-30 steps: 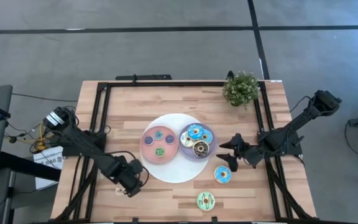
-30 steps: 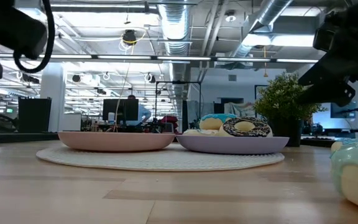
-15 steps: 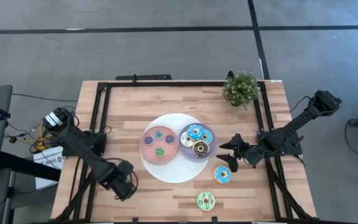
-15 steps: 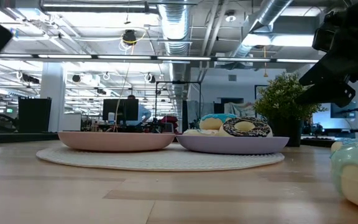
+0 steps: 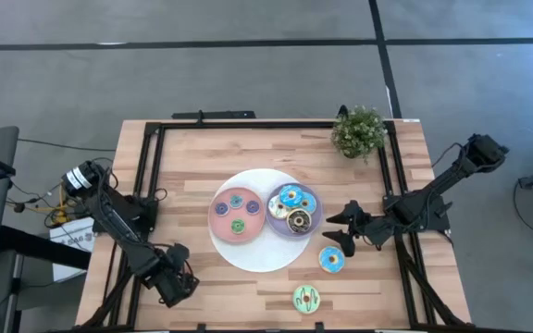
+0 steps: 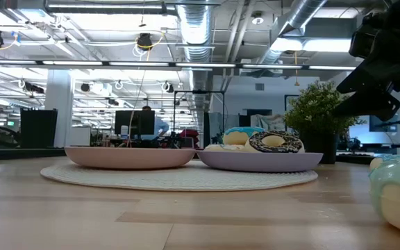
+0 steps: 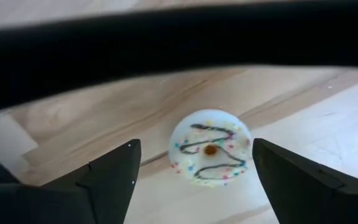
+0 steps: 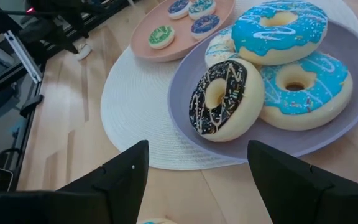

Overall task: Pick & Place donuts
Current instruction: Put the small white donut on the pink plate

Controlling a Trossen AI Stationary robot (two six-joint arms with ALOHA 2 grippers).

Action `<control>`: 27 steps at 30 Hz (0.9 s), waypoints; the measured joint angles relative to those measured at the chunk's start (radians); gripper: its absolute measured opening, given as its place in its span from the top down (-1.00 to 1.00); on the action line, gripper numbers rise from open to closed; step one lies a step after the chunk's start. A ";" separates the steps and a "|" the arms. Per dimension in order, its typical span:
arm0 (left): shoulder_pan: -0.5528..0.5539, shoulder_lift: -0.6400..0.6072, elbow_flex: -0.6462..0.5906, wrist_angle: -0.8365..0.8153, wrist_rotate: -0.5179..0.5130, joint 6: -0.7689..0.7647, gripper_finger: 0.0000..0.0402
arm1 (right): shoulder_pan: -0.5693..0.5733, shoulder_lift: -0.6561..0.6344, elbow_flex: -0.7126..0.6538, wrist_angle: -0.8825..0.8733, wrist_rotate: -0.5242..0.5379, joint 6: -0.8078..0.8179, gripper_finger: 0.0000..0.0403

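White-iced donut [image 7: 211, 148] lies between our left gripper's [image 7: 194, 180] spread, empty fingers at lower left; our right gripper [image 5: 339, 228] waits open.

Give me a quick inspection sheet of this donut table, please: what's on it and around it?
Surface: wooden table with a round white mat.
Job's things: small donuts on the pink plate; large donuts on the purple plate; a blue donut, a green donut and a small white donut loose on the wood.
Clutter: potted plant.
End effectors: left end effector open at the near left edge; right end effector open beside the purple plate.
Cables: bundle left of the table.
Surroundings: grey floor; office behind.
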 joint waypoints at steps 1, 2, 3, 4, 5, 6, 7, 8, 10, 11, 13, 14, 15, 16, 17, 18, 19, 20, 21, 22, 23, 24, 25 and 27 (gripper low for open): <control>0.000 0.000 0.000 0.003 0.000 0.000 -0.51 | 0.000 0.000 0.000 0.000 0.000 0.001 -0.31; 0.000 0.000 0.000 0.005 0.000 0.000 -0.51 | 0.000 0.000 0.000 0.000 0.000 0.003 -0.31; -0.001 0.000 0.000 0.005 0.000 0.000 -0.51 | 0.000 0.000 0.000 0.000 -0.001 0.006 -0.31; -0.002 0.000 0.000 0.003 -0.002 0.000 -0.51 | 0.000 0.000 0.000 0.000 -0.001 0.007 -0.31; -0.005 0.002 0.000 0.004 -0.004 -0.002 -0.51 | 0.000 0.000 0.000 0.000 -0.002 0.008 -0.31; -0.006 0.010 0.001 0.012 -0.002 -0.004 -0.51 | 0.000 0.000 0.000 0.000 -0.002 0.008 -0.31; -0.007 0.021 0.001 0.021 0.005 -0.005 -0.51 | 0.000 0.001 0.000 0.000 -0.002 0.008 -0.31; -0.009 0.035 0.001 0.033 0.013 -0.005 -0.51 | 0.000 0.001 0.000 0.000 -0.002 0.008 -0.31; -0.012 0.067 0.001 0.055 0.045 0.004 -0.51 | 0.000 0.001 0.000 0.000 -0.002 0.010 -0.31; -0.012 0.086 0.002 0.063 0.060 0.011 -0.51 | 0.000 0.001 0.000 0.000 -0.002 0.010 -0.31; -0.011 0.106 0.007 0.072 0.080 0.021 -0.51 | 0.000 0.001 0.000 0.000 -0.003 0.012 -0.31; -0.011 0.115 0.007 0.072 0.086 0.022 -0.51 | 0.000 0.001 0.000 0.000 -0.005 0.017 -0.31; -0.010 0.122 0.007 0.075 0.089 0.023 -0.51 | 0.000 0.001 0.000 -0.001 -0.006 0.024 -0.31; -0.011 0.122 0.006 0.075 0.090 0.023 -0.51 | 0.000 0.001 0.000 0.000 -0.006 0.025 -0.31; -0.011 0.122 0.006 0.081 0.085 0.024 -0.51 | 0.000 0.001 0.000 0.000 -0.006 0.025 -0.31; -0.010 0.120 0.006 0.087 0.080 0.029 -0.51 | 0.000 0.001 0.000 0.000 -0.006 0.025 -0.31; -0.008 0.116 0.005 0.090 0.077 0.030 -0.51 | 0.000 0.001 0.000 0.000 -0.006 0.026 -0.31; -0.007 0.114 0.005 0.091 0.076 0.031 -0.51 | 0.000 0.001 0.000 0.000 -0.006 0.027 -0.31; -0.006 0.110 0.005 0.091 0.075 0.032 -0.50 | 0.000 0.001 0.000 0.000 -0.006 0.027 -0.31; -0.006 0.109 0.005 0.091 0.073 0.033 -0.49 | 0.000 0.001 0.000 0.000 -0.006 0.028 -0.31; -0.006 0.109 0.004 0.091 0.071 0.033 -0.48 | 0.000 0.001 0.000 0.000 -0.006 0.034 -0.31; -0.006 0.109 0.004 0.091 0.071 0.033 -0.45 | 0.000 0.001 0.000 0.000 -0.006 0.041 -0.31; -0.006 0.109 0.004 0.092 0.071 0.033 -0.42 | 0.000 0.001 0.000 0.000 -0.006 0.048 -0.31; -0.006 0.110 0.004 0.093 0.067 0.034 -0.34 | 0.000 0.001 0.000 0.000 -0.006 0.050 -0.31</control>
